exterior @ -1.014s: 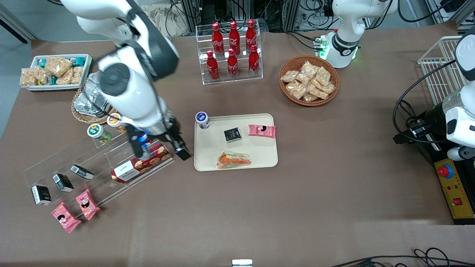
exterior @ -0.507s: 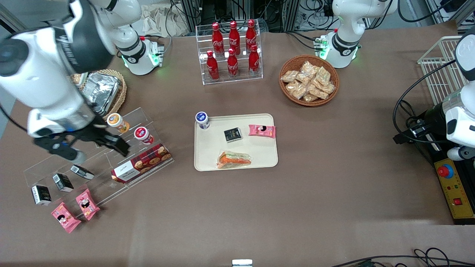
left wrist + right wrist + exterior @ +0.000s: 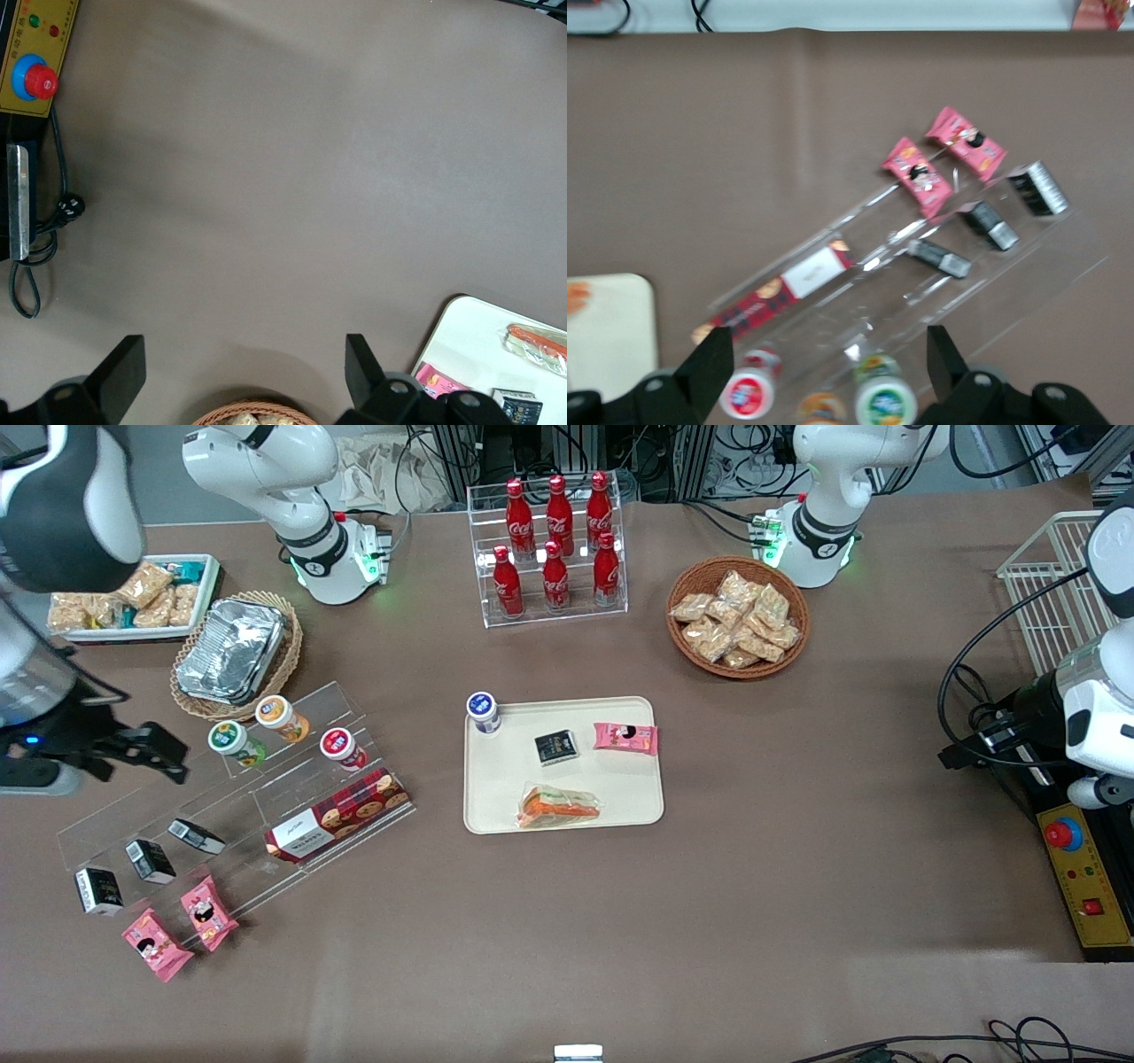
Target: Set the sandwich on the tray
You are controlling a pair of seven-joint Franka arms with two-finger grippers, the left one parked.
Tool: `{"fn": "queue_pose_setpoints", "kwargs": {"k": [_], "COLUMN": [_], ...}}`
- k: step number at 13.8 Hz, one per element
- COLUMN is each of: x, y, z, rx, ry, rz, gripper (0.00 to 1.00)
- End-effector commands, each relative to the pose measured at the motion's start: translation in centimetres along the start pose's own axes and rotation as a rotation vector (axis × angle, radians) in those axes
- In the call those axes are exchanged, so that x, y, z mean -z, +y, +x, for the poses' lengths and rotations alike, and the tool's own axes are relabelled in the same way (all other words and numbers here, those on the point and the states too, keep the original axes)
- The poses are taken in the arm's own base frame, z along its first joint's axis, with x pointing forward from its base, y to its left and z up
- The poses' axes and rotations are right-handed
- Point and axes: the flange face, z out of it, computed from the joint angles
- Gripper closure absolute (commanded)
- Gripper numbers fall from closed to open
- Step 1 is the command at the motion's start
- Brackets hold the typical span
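The sandwich, a wrapped wedge with orange and green filling, lies on the cream-beige tray near the rim closest to the front camera. It also shows in the left wrist view on the tray. My right gripper is open and empty. It hangs well away from the tray, toward the working arm's end of the table, above the end of the clear acrylic shelf. In the right wrist view the gripper is over the shelf's cups, with a tray corner in sight.
The tray also holds a blue-lidded cup, a black packet and a pink packet. The shelf carries three cups, a cookie box, and black and pink packets. A foil container, a cola rack and a snack basket stand farther back.
My right arm has swung away from beside the tray toward the working arm's end of the table, passing over the acrylic shelf. The sandwich has stayed still on the tray.
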Motion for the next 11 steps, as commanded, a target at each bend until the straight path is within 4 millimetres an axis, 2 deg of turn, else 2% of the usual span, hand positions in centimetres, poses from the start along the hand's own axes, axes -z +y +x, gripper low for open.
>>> {"fn": "queue_pose_setpoints", "kwargs": {"k": [1, 3, 5, 7, 9, 10, 11], "x": [0.8, 1.0, 2.3, 2.6, 3.7, 3.9, 3.8], "y": [2.4, 3.0, 2.7, 2.8, 1.1, 0.8, 1.3], "z": [-1.0, -1.3, -1.0, -1.3, -1.1, -1.1, -1.4], "rx": [0.042, 0.072, 0.059, 0.039, 0.07, 0.075, 0.062], "ry": [0.02, 0.018, 0.021, 0.005, 0.024, 0.02, -0.002], "rz": [-0.009, -0.007, 0.011, 0.059, 0.058, 0.058, 0.06], "gripper": [0.02, 0.03, 0.02, 0.02, 0.02, 0.02, 0.02]}}
